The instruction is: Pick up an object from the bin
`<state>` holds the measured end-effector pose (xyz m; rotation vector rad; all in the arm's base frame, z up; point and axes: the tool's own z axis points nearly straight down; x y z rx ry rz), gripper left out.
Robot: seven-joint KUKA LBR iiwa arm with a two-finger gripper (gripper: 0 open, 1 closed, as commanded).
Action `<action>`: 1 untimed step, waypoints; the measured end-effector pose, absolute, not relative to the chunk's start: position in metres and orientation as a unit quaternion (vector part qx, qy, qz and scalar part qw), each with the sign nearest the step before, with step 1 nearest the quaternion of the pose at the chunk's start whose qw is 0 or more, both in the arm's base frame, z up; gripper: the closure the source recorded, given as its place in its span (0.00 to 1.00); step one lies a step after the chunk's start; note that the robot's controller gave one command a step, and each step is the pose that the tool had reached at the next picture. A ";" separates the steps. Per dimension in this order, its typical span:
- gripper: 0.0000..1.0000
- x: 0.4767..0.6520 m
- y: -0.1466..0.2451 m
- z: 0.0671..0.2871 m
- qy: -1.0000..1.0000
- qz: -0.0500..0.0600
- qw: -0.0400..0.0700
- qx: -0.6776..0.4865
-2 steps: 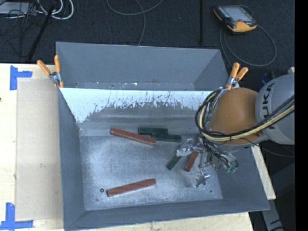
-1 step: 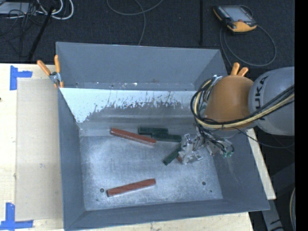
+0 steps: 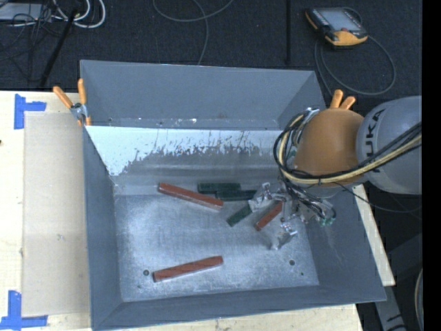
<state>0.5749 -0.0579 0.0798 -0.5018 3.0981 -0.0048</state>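
Toward the right of the grey bin's [image 3: 207,109] floor, the end effector [image 3: 273,221] is down low with its two fingers spread apart, one on each side of a short red-brown stick [image 3: 267,216] that lies tilted between them; the fingers are not closed on it. A short dark green stick [image 3: 239,216] lies just left of it, with a longer dark green bar [image 3: 219,187] and a long red-brown stick [image 3: 189,195] beyond. Another red-brown stick [image 3: 187,268] lies well apart near the front wall.
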 end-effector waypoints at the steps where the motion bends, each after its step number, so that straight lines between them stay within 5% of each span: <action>1: 1.00 0.582 -0.056 0.084 0.987 -0.003 0.017 -0.160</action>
